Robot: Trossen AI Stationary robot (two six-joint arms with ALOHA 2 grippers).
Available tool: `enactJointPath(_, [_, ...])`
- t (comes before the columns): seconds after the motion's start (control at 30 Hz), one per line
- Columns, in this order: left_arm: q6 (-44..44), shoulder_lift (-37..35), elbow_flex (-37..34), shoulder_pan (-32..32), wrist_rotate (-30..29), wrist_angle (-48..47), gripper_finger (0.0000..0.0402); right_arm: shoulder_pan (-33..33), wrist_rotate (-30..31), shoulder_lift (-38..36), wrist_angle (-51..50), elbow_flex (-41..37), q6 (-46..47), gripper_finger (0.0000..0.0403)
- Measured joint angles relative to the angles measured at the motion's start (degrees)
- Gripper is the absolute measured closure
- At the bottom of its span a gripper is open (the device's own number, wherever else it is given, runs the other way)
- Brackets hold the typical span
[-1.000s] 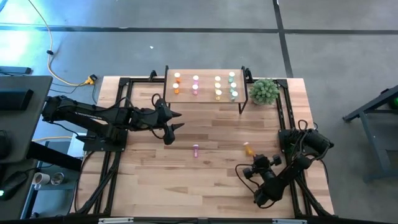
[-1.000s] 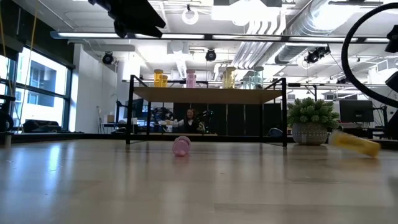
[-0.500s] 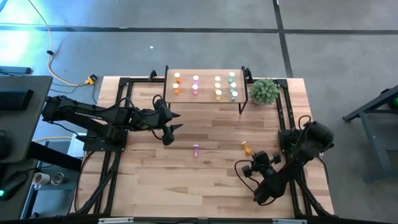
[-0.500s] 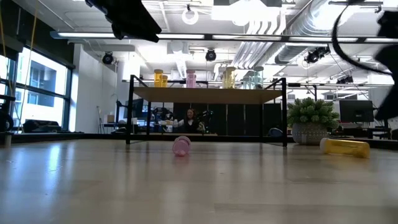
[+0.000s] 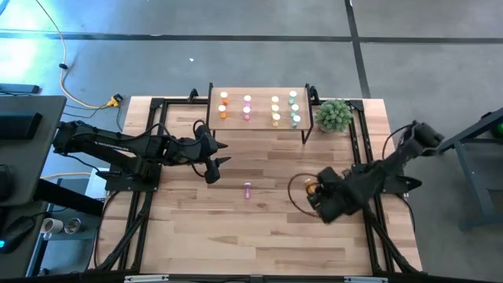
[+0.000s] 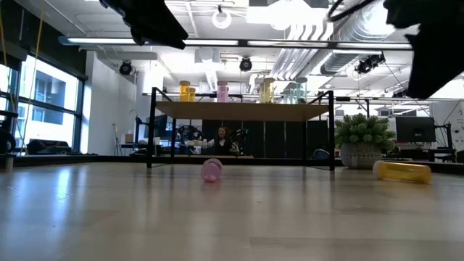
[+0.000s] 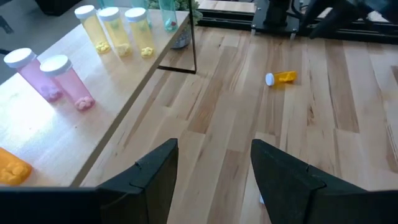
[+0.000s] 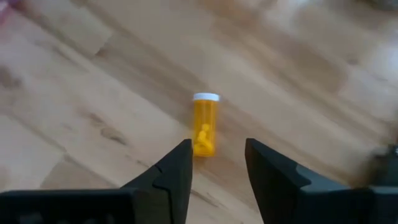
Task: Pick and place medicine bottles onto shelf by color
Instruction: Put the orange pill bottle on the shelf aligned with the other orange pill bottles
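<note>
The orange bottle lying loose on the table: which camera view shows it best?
The right wrist view: the orange bottle lies on its side, white cap visible, just beyond the right gripper. The left wrist view shows it small and distant, the low view in side profile, and the high view mostly hides it.

You were working in an open-plan lab or industrial office: exposed ducts (image 6: 319, 29) and strip lights (image 6: 217, 41) ran overhead, and a polished concrete floor (image 5: 236, 55) lay under the table (image 5: 267, 228). Monitors (image 6: 420, 130) and a seated person (image 6: 221, 138) showed behind.
</note>
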Motion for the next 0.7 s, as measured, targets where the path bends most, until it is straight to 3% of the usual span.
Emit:
enactJointPath(0.27, [0.0, 0.0, 0.0, 0.0, 0.0, -2.4, 0.0209, -11.4, -10.7, -7.9, 19.4, -9.8, -20.3, 0.0263])
enactJointPath(0.5, [0.0, 0.0, 0.0, 0.0, 0.0, -3.0, 0.0209, -16.0, -17.4, -8.1, 27.0, -16.8, -23.9, 0.0263])
enactJointPath(0.7, [0.0, 0.0, 0.0, 0.0, 0.0, -3.0, 0.0209, -16.5, -17.7, -8.1, 30.2, -20.6, -22.5, 0.0263])
